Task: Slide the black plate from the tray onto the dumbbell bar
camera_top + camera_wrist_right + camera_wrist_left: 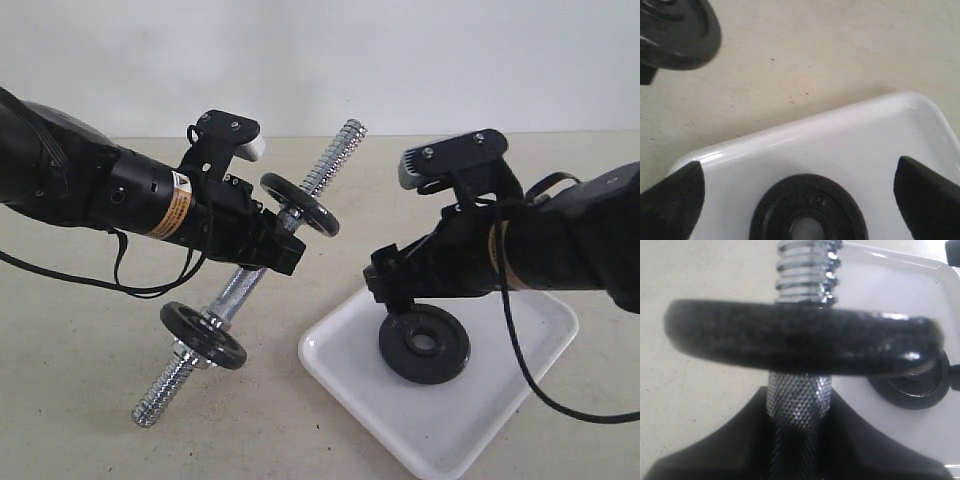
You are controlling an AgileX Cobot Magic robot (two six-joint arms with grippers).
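right gripper (800, 172) gaping, empty, black plate (424, 343) at 5 o'clock | left gripper (283, 252) clamps dumbbell bar (330, 165), lying 7-to-1 o'clock

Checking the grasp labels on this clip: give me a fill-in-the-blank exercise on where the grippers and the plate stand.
1. The left gripper is shut on the ____.
2. The black plate lies on the white ____.
3. The right gripper hangs over the plate with its jaws ____.
Missing words: dumbbell bar; tray; open.
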